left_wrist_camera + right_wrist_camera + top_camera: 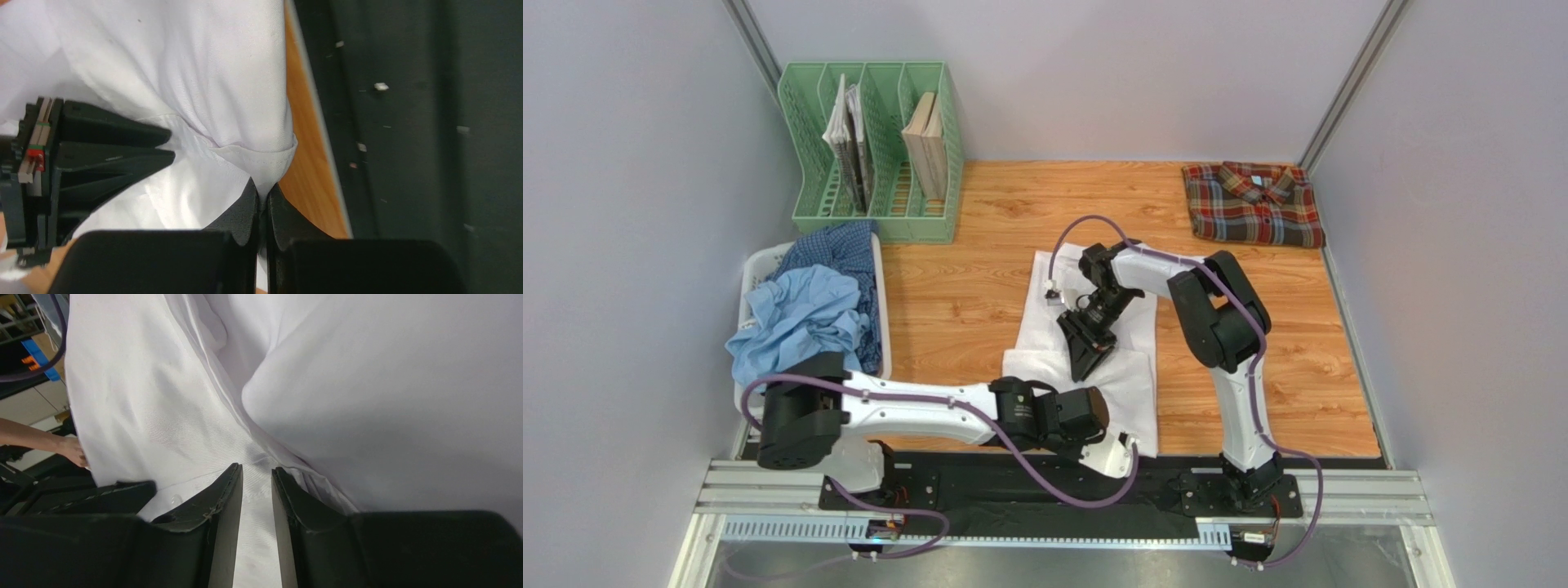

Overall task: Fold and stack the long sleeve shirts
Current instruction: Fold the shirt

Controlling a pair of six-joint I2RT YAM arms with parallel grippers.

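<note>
Near hem of white shirt (202,73) between closed tips of left hand (263,197)

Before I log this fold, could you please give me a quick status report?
Left gripper: jaws shut on white shirt edge. Right gripper: jaws slightly apart, on the shirt's middle. Folded plaid shirt sits well clear.

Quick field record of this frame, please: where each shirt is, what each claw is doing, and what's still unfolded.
white shirt: laid out at centre, both claws on it
left claw: shut on the shirt's near hem
right claw: narrowly open, tips at a fold mid-shirt
plaid shirt: folded, far right corner
basket: at left, holds the crumpled light blue shirt and the dark blue checked shirt
</note>
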